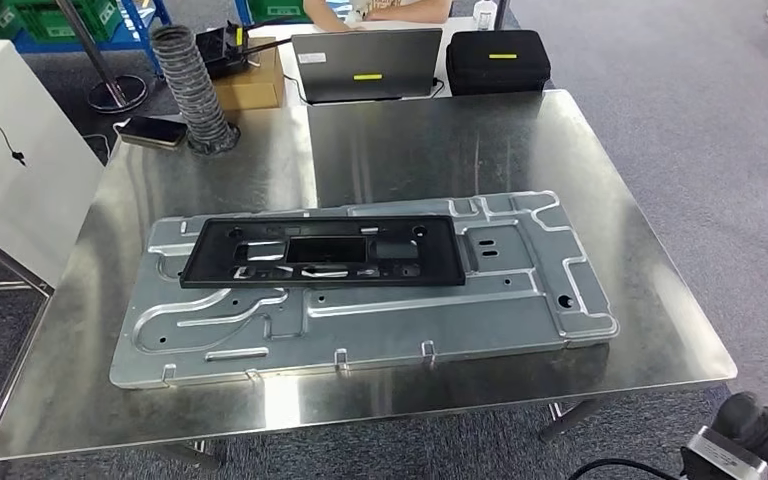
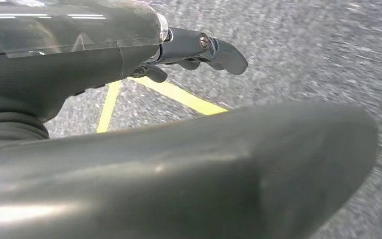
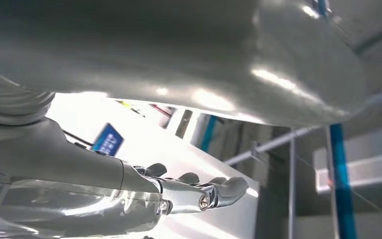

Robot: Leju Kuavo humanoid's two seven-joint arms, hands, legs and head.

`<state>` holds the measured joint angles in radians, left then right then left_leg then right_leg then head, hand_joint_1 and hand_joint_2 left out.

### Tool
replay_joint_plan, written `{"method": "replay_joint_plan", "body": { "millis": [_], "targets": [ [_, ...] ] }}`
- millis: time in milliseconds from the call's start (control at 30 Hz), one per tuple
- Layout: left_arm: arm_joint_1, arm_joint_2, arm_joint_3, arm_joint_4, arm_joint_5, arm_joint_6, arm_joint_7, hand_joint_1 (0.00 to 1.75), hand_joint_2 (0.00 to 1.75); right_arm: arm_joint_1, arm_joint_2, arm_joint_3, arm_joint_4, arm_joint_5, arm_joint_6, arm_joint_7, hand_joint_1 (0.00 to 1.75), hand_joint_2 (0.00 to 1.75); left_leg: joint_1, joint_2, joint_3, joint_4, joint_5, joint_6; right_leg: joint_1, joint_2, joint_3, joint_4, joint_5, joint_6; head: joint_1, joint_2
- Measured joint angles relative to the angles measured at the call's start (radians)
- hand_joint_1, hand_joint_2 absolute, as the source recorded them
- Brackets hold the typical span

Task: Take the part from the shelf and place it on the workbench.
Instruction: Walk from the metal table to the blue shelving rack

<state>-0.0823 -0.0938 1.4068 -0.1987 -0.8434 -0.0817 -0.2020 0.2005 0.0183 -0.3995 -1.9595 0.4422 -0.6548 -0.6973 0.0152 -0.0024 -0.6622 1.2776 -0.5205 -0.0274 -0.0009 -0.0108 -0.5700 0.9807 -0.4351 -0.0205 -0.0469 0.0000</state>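
Black plastic frame part (image 1: 320, 252) lying flat on a ribbed sheet-metal panel (image 1: 360, 320), which rests on the steel workbench (image 1: 640, 300); beyond the bench's far edge stand a laptop (image 1: 365, 65), a black case (image 1: 497, 60) and a grey corrugated hose (image 1: 192, 90). Left hand (image 2: 189, 52) over grey carpet with yellow floor lines (image 2: 179, 94), fingers extended, holding nothing. Right hand (image 3: 194, 191) likewise empty, fingers loosely extended.

Hose (image 1: 192, 90) and laptop (image 1: 365, 64) crowding workbench (image 1: 650, 330) far edge

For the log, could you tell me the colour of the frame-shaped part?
Black, clearest in the head view.
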Motion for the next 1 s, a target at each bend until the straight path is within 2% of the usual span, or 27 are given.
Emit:
{"method": "replay_joint_plan", "body": {
  "millis": [33,67,100,133,167,233,267,300,333,367,400,433,467,500,533,567,600,633,667,733,767,800,833,900,933,967,1000],
  "targets": [
    [-0.001,0.0,0.0,0.0,0.0,0.0,0.001,0.0,0.0,0.004,0.005,-0.003,0.004,0.001,0.001,0.0,0.0,0.0,0.0,0.0,0.05,-0.052,0.021,0.002,0.0,0.0,-0.016,0.008,0.008,0.003,0.0,0.0],
    [-0.003,0.0,0.0,0.0,0.0,0.0,0.002,0.0,0.0,0.008,0.008,-0.005,0.006,0.001,0.002,0.0,0.0,0.0,-0.002,0.0,0.111,-0.127,0.024,0.005,0.002,0.0,-0.031,0.017,0.014,0.007,0.0,0.0],
    [-0.005,0.0,0.0,0.0,0.0,0.0,0.002,0.0,0.0,0.01,0.011,-0.007,0.009,0.002,0.002,0.0,0.0,0.0,-0.003,0.0,0.162,-0.198,0.012,0.01,0.003,0.0,-0.041,0.025,0.019,0.011,0.0,0.0],
    [-0.007,0.0,0.0,0.0,0.0,0.0,0.002,0.0,0.0,0.011,0.013,-0.009,0.011,0.002,0.002,0.0,0.0,0.0,-0.005,-0.001,0.196,-0.251,-0.003,0.015,0.004,-0.001,-0.047,0.03,0.026,0.017,0.0,0.0],
    [-0.008,0.0,0.0,0.0,-0.001,0.0,0.003,0.0,0.0,0.012,0.015,-0.011,0.013,0.002,0.003,0.0,0.0,0.0,-0.008,-0.001,0.211,-0.281,-0.014,0.022,0.005,-0.001,-0.051,0.033,0.033,0.022,0.0,0.0],
    [-0.006,0.0,0.0,0.0,-0.001,0.001,0.004,0.0,0.0,0.014,0.018,-0.015,0.018,0.006,0.008,0.001,0.0,0.0,-0.007,0.002,0.201,-0.29,-0.005,0.037,0.002,0.0,-0.055,0.035,0.042,0.035,0.0,0.0],
    [-0.005,-0.001,0.0,0.0,-0.002,0.001,0.006,0.0,0.0,0.016,0.021,-0.019,0.022,0.011,0.014,0.002,0.0,0.0,-0.006,0.005,0.194,-0.292,0.005,0.044,0.001,0.003,-0.061,0.045,0.027,0.041,0.0,0.0],
    [-0.005,-0.001,0.0,0.0,-0.004,0.002,0.007,0.0,0.0,0.017,0.025,-0.025,0.028,0.017,0.023,0.004,0.0,0.0,-0.004,0.008,0.183,-0.294,0.017,0.051,-0.002,0.005,-0.072,0.074,-0.009,0.047,0.0,0.0],
    [-0.005,-0.001,0.0,0.0,-0.006,0.003,0.008,0.0,0.0,0.018,0.031,-0.034,0.038,0.023,0.036,0.005,0.0,0.0,-0.003,0.011,0.17,-0.295,0.029,0.056,-0.005,0.008,-0.085,0.12,-0.06,0.053,0.0,0.0],
    [-0.005,-0.001,-0.001,0.0,-0.009,0.004,0.01,0.0,0.0,0.018,0.04,-0.044,0.052,0.023,0.054,0.005,0.0,0.0,-0.004,0.011,0.154,-0.294,0.041,0.059,-0.007,0.008,-0.1,0.179,-0.114,0.059,0.0,0.0],
    [-0.005,-0.001,-0.001,0.0,-0.012,0.004,0.011,0.0,0.0,0.017,0.049,-0.055,0.07,0.016,0.076,0.005,0.0,0.0,-0.004,0.012,0.139,-0.293,0.053,0.06,-0.01,0.008,-0.11,0.24,-0.153,0.063,0.0,0.0],
    [-0.004,0.0,-0.001,0.0,-0.015,0.005,0.012,0.0,0.0,0.016,0.059,-0.068,0.092,0.0,0.106,0.004,0.0,0.0,-0.005,0.012,0.123,-0.291,0.064,0.059,-0.012,0.008,-0.11,0.283,-0.164,0.066,0.0,0.0],
    [-0.004,0.0,-0.001,0.0,-0.017,0.005,0.014,0.0,0.0,0.013,0.068,-0.083,0.116,-0.023,0.14,0.004,0.0,0.0,-0.005,0.012,0.107,-0.288,0.075,0.057,-0.013,0.008,-0.098,0.3,-0.152,0.068,0.0,0.0],
    [-0.004,0.0,-0.001,0.0,-0.019,0.005,0.015,0.0,0.0,0.007,0.076,-0.1,0.143,-0.051,0.177,0.003,0.0,0.0,-0.005,0.012,0.091,-0.284,0.085,0.055,-0.014,0.008,-0.07,0.283,-0.123,0.068,0.0,0.0],
    [-0.004,0.0,-0.001,0.0,-0.02,0.005,0.016,0.0,0.0,-0.001,0.081,-0.12,0.172,-0.081,0.216,0.003,0.0,0.0,-0.005,0.012,0.076,-0.28,0.095,0.052,-0.014,0.008,-0.026,0.234,-0.093,0.065,0.0,0.0],
    [-0.004,-0.001,-0.001,0.0,-0.02,0.005,0.016,0.0,0.0,-0.013,0.086,-0.143,0.207,-0.108,0.253,0.003,0.0,0.0,-0.005,0.012,0.064,-0.277,0.103,0.048,-0.013,0.009,0.028,0.162,-0.08,0.06,0.0,0.0],
    [-0.004,-0.001,-0.001,0.0,-0.021,0.005,0.016,0.0,0.0,-0.027,0.089,-0.169,0.247,-0.131,0.288,0.003,0.0,0.0,-0.006,0.012,0.056,-0.275,0.112,0.044,-0.01,0.009,0.078,0.086,-0.082,0.053,0.0,0.0],
    [-0.005,-0.001,-0.001,0.0,-0.02,0.004,0.016,0.0,0.0,-0.042,0.091,-0.197,0.292,-0.147,0.317,0.003,0.0,0.0,-0.006,0.012,0.051,-0.274,0.121,0.038,-0.007,0.009,0.112,0.029,-0.091,0.046,0.0,0.0],
    [-0.005,-0.002,-0.001,0.0,-0.02,0.004,0.017,0.0,0.0,-0.056,0.093,-0.228,0.343,-0.158,0.34,0.003,0.0,0.0,-0.005,0.012,0.049,-0.275,0.129,0.032,-0.002,0.009,0.129,-0.005,-0.101,0.038,0.0,0.0],
    [-0.004,-0.001,-0.001,0.0,-0.019,0.003,0.021,0.0,0.0,-0.082,0.095,-0.296,0.461,-0.165,0.355,0.003,0.0,0.0,-0.002,0.012,0.045,-0.277,0.143,0.019,0.0,0.005,0.125,-0.017,-0.089,0.025,0.0,0.0],
    [-0.002,-0.001,-0.001,0.0,-0.018,0.003,0.024,0.0,0.0,-0.092,0.096,-0.327,0.521,-0.162,0.348,0.003,0.0,0.0,-0.001,0.01,0.04,-0.269,0.132,0.014,-0.001,0.003,0.117,-0.02,-0.078,0.018,0.0,0.0],
    [0.0,-0.001,-0.001,0.0,-0.018,0.003,0.027,0.0,0.0,-0.101,0.096,-0.354,0.581,-0.155,0.336,0.003,0.0,0.0,0.0,0.009,0.032,-0.246,0.101,0.01,-0.003,0.0,0.108,-0.023,-0.065,0.01,0.0,0.0],
    [0.001,0.0,-0.001,0.0,-0.017,0.003,0.029,0.0,0.0,-0.108,0.096,-0.373,0.636,-0.145,0.32,0.003,0.0,0.0,0.0,0.008,0.019,-0.205,0.054,0.008,-0.004,-0.002,0.095,-0.024,-0.053,0.004,0.0,0.0],
    [0.002,0.0,0.0,0.0,-0.016,0.004,0.031,0.0,0.0,-0.126,0.088,-0.407,0.767,-0.119,0.283,0.002,0.0,0.0,0.001,0.008,-0.008,-0.08,-0.044,0.003,-0.001,-0.002,0.064,-0.02,-0.03,-0.003,0.0,0.0],
    [0.002,0.0,0.0,0.0,-0.014,0.005,0.031,0.0,0.0,-0.135,0.082,-0.423,0.841,-0.103,0.261,0.002,0.0,0.0,0.001,0.008,-0.014,-0.025,-0.063,0.001,0.001,-0.002,0.046,-0.017,-0.018,-0.003,0.0,0.0],
    [0.002,0.0,0.001,0.0,-0.012,0.006,0.031,0.0,0.0,-0.144,0.074,-0.437,0.917,-0.085,0.238,0.003,0.0,0.0,0.001,0.008,-0.009,0.007,-0.057,0.0,0.003,-0.003,0.027,-0.012,-0.008,-0.002,0.0,0.0],
    [0.001,0.0,0.001,0.0,-0.009,0.008,0.031,0.0,0.0,-0.152,0.065,-0.447,0.989,-0.064,0.215,0.004,0.0,0.0,0.001,0.008,0.012,0.007,-0.032,0.0,0.003,-0.003,0.009,-0.005,0.002,0.0,0.0,0.0]
  ]
}}
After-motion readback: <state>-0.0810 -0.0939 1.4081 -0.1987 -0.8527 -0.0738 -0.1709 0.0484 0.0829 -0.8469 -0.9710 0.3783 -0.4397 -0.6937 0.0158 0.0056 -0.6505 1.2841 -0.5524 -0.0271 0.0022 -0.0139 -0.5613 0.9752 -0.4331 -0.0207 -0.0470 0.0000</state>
